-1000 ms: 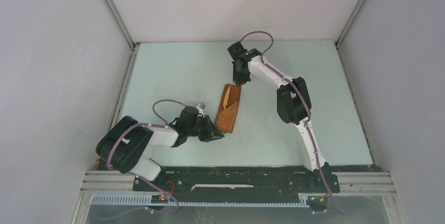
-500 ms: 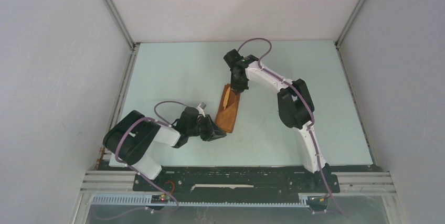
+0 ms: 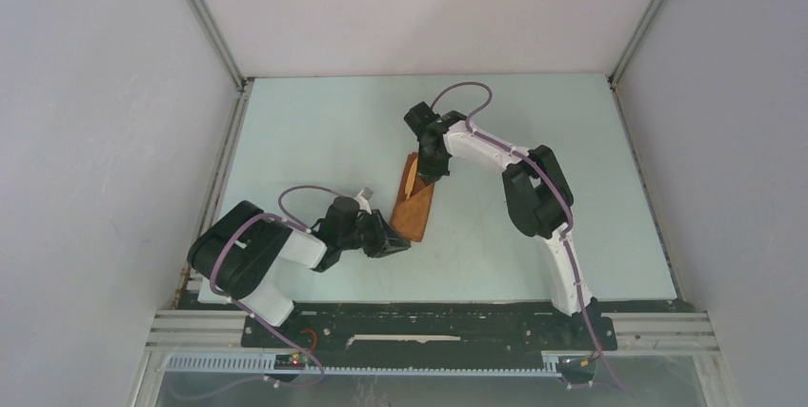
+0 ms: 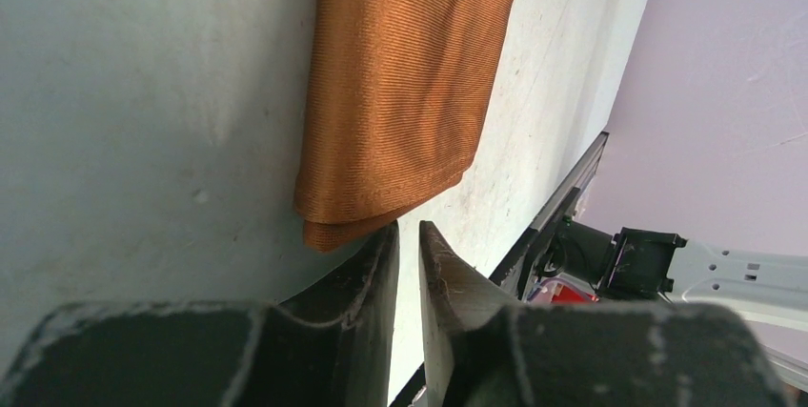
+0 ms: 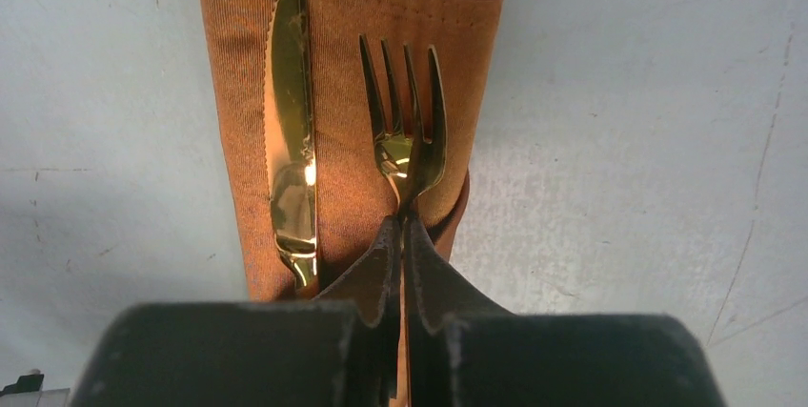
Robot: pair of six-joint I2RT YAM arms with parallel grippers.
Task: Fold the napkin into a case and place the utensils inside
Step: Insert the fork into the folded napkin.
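Fork (image 5: 410, 145) is pinched by my right fingers (image 5: 393, 247) at the 12 o'clock end of the case (image 5: 343, 92), likely seating it beside the knife (image 5: 291, 131); my narrow, empty left fingers (image 4: 387, 253) guard its 6 o'clock corner.

I've got the pale blue-green table (image 3: 314, 140) up now: matte, with faint scratches and small dark specks showing in the close views. One thing lies flat on it, the rust-orange case (image 3: 415, 212). It's a narrow folded cloth about mid-table, running near to far and leaning slightly right at its far end. Its near corner shows stacked layers.
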